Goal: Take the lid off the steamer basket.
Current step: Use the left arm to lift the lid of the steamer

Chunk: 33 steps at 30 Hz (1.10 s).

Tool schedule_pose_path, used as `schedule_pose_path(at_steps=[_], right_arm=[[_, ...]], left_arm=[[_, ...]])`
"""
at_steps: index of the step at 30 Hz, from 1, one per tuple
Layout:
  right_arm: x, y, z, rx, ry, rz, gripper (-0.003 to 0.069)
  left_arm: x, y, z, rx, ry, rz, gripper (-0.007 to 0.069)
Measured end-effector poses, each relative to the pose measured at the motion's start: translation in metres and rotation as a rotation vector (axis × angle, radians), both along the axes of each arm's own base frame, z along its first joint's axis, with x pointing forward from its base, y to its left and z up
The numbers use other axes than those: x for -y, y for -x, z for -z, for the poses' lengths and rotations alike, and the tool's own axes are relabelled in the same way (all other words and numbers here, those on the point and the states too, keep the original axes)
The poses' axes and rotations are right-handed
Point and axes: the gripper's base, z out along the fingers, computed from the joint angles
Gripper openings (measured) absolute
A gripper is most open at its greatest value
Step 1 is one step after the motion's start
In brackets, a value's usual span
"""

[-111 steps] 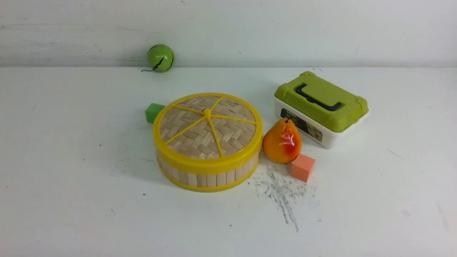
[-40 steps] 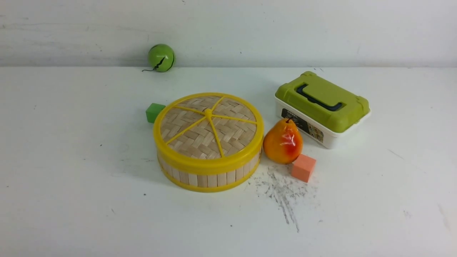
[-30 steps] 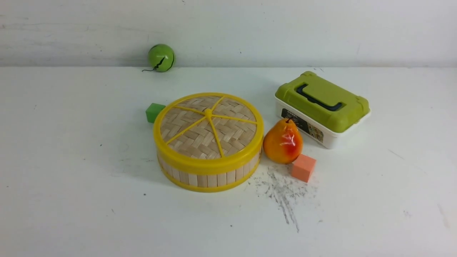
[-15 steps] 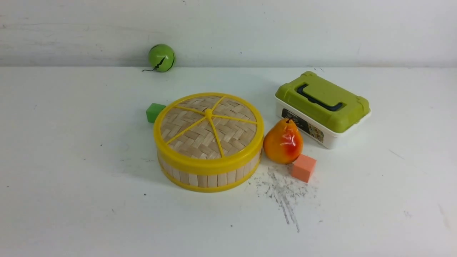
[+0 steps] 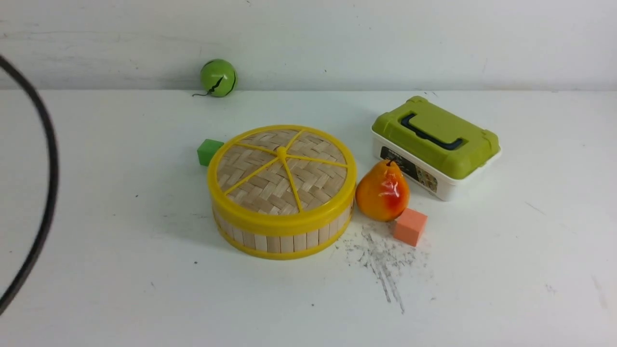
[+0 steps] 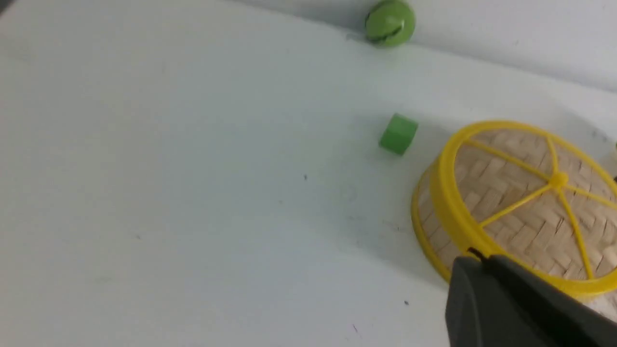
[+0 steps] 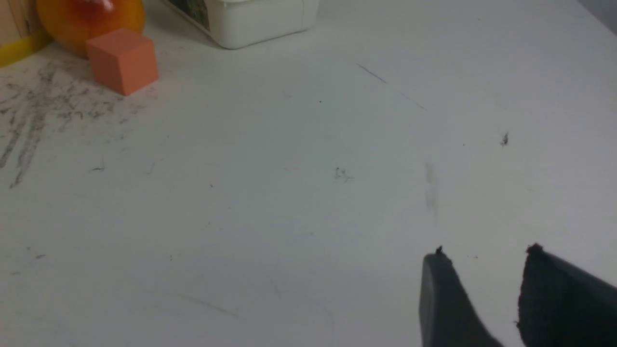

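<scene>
Seeing the lid [image 5: 260, 180] lying flat on the steamer basket [image 5: 287, 243], around the middle of the desk [image 5: 168, 299], btw. Getting no look inside the basket, so not making out any contents. Spotting the white box [image 5: 446, 190] too, farther back on the right, wearing an olive-green top [image 5: 448, 130] with a dark handle [image 5: 426, 135], also hiding whatever contents. Finding a pear [image 5: 382, 193] just beside the basket, between basket and box, plus an orange cube [image 5: 409, 227] right by the pear. Noticing a green cube [image 5: 208, 152] by the basket's left side and a green ball [image 5: 218, 78] near the wall [image 5: 337, 43]. Keeping the left gripper [image 6: 479, 256] fingers together, and holding the right gripper [image 7: 486, 249] fingers apart over the desk.
</scene>
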Motion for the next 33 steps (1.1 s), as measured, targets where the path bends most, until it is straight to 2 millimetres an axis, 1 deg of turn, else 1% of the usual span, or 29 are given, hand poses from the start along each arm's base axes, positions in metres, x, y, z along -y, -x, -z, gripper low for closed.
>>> schedule_pose_path(at_steps=[1, 3, 5, 7, 8, 9, 10, 11, 12, 13, 14, 15, 16, 17, 18, 19, 21, 24, 25, 26, 27, 28, 30, 31, 32, 33], right_arm=[[0.000, 0.000, 0.000, 0.000, 0.000, 0.000, 0.0240], [0.000, 0.000, 0.000, 0.000, 0.000, 0.000, 0.0240], [0.000, 0.000, 0.000, 0.000, 0.000, 0.000, 0.0240], [0.000, 0.000, 0.000, 0.000, 0.000, 0.000, 0.0240], [0.000, 0.000, 0.000, 0.000, 0.000, 0.000, 0.0240], [0.000, 0.000, 0.000, 0.000, 0.000, 0.000, 0.0240], [0.000, 0.000, 0.000, 0.000, 0.000, 0.000, 0.0240], [0.000, 0.000, 0.000, 0.000, 0.000, 0.000, 0.0240], [0.000, 0.000, 0.000, 0.000, 0.000, 0.000, 0.0240], [0.000, 0.000, 0.000, 0.000, 0.000, 0.000, 0.0240], [0.000, 0.000, 0.000, 0.000, 0.000, 0.000, 0.0240], [0.000, 0.000, 0.000, 0.000, 0.000, 0.000, 0.0240], [0.000, 0.000, 0.000, 0.000, 0.000, 0.000, 0.0240], [0.000, 0.000, 0.000, 0.000, 0.000, 0.000, 0.0240], [0.000, 0.000, 0.000, 0.000, 0.000, 0.000, 0.0240], [0.000, 0.000, 0.000, 0.000, 0.000, 0.000, 0.0240], [0.000, 0.000, 0.000, 0.000, 0.000, 0.000, 0.0240], [0.000, 0.000, 0.000, 0.000, 0.000, 0.000, 0.0240], [0.000, 0.000, 0.000, 0.000, 0.000, 0.000, 0.0240], [0.000, 0.000, 0.000, 0.000, 0.000, 0.000, 0.0240], [0.000, 0.000, 0.000, 0.000, 0.000, 0.000, 0.0240], [0.000, 0.000, 0.000, 0.000, 0.000, 0.000, 0.0240], [0.000, 0.000, 0.000, 0.000, 0.000, 0.000, 0.0240], [0.000, 0.000, 0.000, 0.000, 0.000, 0.000, 0.0240], [0.000, 0.000, 0.000, 0.000, 0.000, 0.000, 0.0240], [0.000, 0.000, 0.000, 0.000, 0.000, 0.000, 0.0240]], left_arm=[[0.004, -0.015, 0.009, -0.068, 0.048, 0.022, -0.0013], [0.012, -0.035, 0.020, -0.151, 0.111, 0.071, -0.0013], [0.022, -0.056, 0.031, -0.230, 0.173, 0.156, -0.0013], [0.030, -0.069, 0.037, -0.280, 0.212, 0.238, -0.0013], [0.031, -0.071, 0.038, -0.290, 0.217, 0.252, -0.0013], [0.040, -0.084, 0.040, -0.321, 0.257, 0.346, -0.0013], [0.043, -0.089, 0.039, -0.320, 0.262, 0.389, -0.0013], [0.049, -0.101, 0.040, -0.337, 0.310, 0.452, -0.0013], [0.051, -0.107, 0.036, -0.330, 0.319, 0.480, -0.0013], [0.056, -0.120, 0.035, -0.339, 0.351, 0.514, -0.0013], [0.056, -0.122, 0.035, -0.337, 0.354, 0.516, -0.0013], [0.063, -0.138, 0.027, -0.328, 0.353, 0.541, -0.0013], [0.067, -0.147, 0.023, -0.327, 0.345, 0.548, -0.0013], [0.073, -0.156, 0.020, -0.330, 0.326, 0.554, -0.0013], [0.073, -0.157, 0.022, -0.338, 0.320, 0.553, -0.0013], [0.083, -0.169, 0.019, -0.351, 0.281, 0.557, -0.0013], [0.102, -0.186, 0.015, -0.370, 0.183, 0.571, -0.0013], [0.127, -0.208, 0.011, -0.379, 0.057, 0.556, -0.0013], [0.134, -0.213, 0.015, -0.389, 0.014, 0.554, -0.0013], [0.144, -0.219, 0.013, -0.383, -0.030, 0.549, -0.0013], [0.146, -0.222, 0.016, -0.392, -0.051, 0.544, -0.0013], [0.159, -0.231, 0.018, -0.387, -0.134, 0.544, -0.0013], [0.176, -0.239, 0.021, -0.378, -0.232, 0.555, -0.0010], [0.177, -0.239, 0.022, -0.378, -0.240, 0.555, -0.0008], [0.183, -0.242, 0.024, -0.378, -0.270, 0.559, -0.0001], [0.194, -0.249, 0.032, -0.382, -0.313, 0.566, 0.0020]])
